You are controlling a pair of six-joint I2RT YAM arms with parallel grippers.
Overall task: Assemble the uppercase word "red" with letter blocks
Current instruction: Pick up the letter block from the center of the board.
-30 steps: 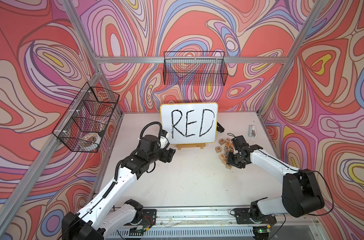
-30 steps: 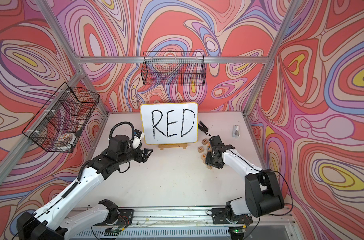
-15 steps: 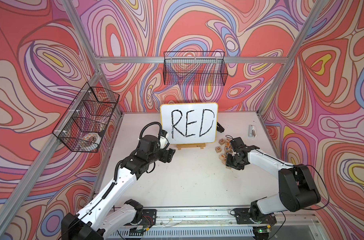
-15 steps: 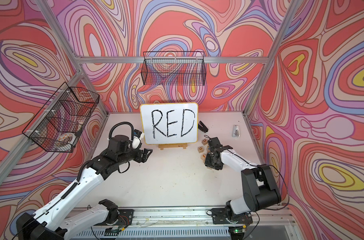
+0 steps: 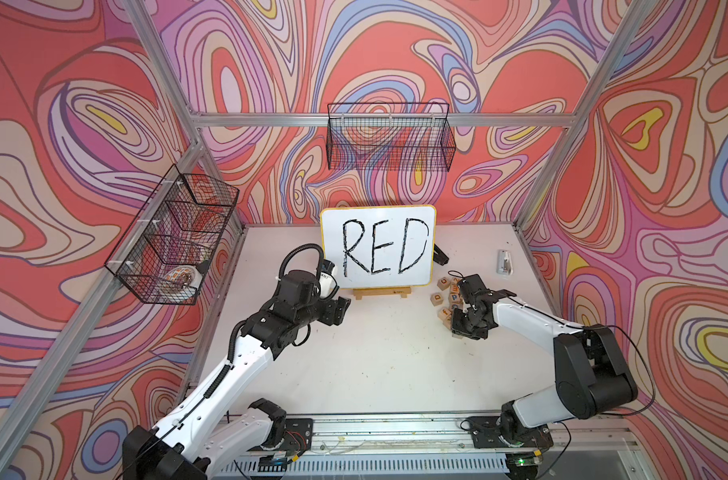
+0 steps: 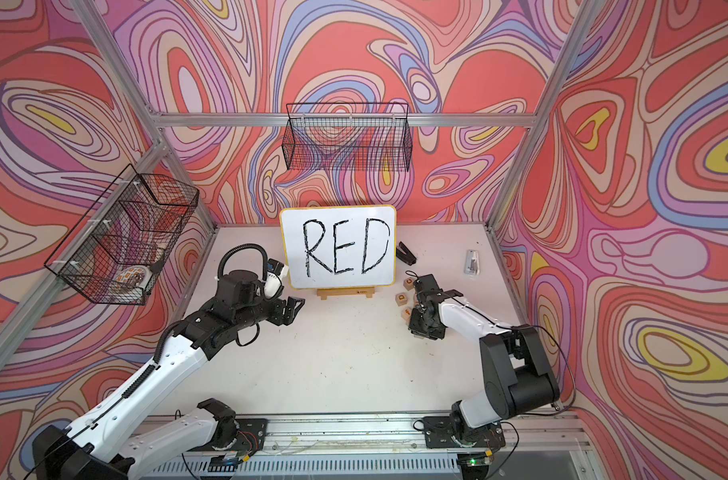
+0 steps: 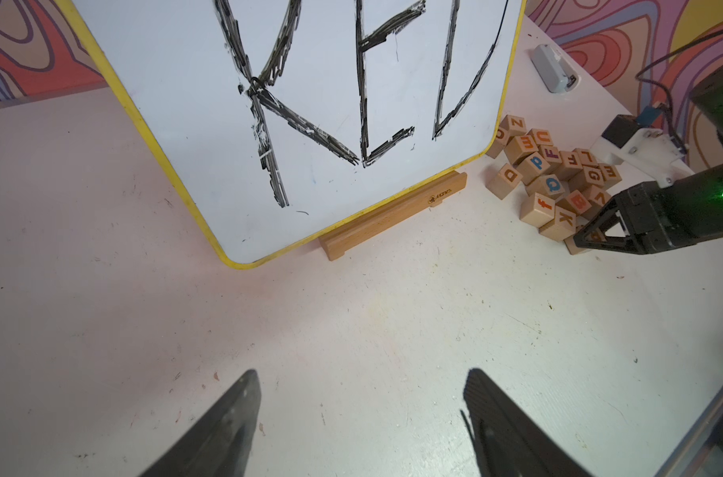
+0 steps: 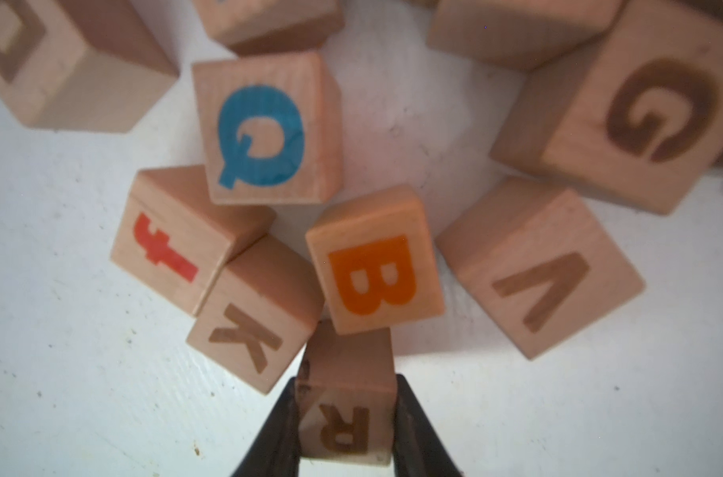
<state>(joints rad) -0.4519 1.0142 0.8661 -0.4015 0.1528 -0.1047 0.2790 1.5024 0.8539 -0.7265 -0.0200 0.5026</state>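
The letter blocks (image 5: pixel 447 297) lie in a loose pile right of the board, also seen in the left wrist view (image 7: pixel 551 181). My right gripper (image 8: pixel 347 380) is shut on the R block (image 8: pixel 345 417) at the pile's near edge, one finger on each side; in both top views it (image 5: pixel 462 328) points down at the table there. The D block (image 7: pixel 506 178) stands apart on the pile's left side (image 6: pixel 402 297). No E face is clear. My left gripper (image 7: pixel 362 373) hangs open and empty over bare table in front of the board (image 5: pixel 339 309).
A white yellow-rimmed board (image 5: pixel 377 247) reading RED stands on a wooden stand (image 5: pixel 381 292). Blocks Q (image 8: pixel 265 132), B (image 8: pixel 372 272), K (image 8: pixel 248 334) and V (image 8: pixel 545 285) crowd the held block. A small grey device (image 5: pixel 504 262) lies at the back right. Wire baskets (image 5: pixel 389 137) hang on the walls.
My right gripper has closed onto the R block at the pile's near edge, its wrist shifting slightly. The left arm has not moved.
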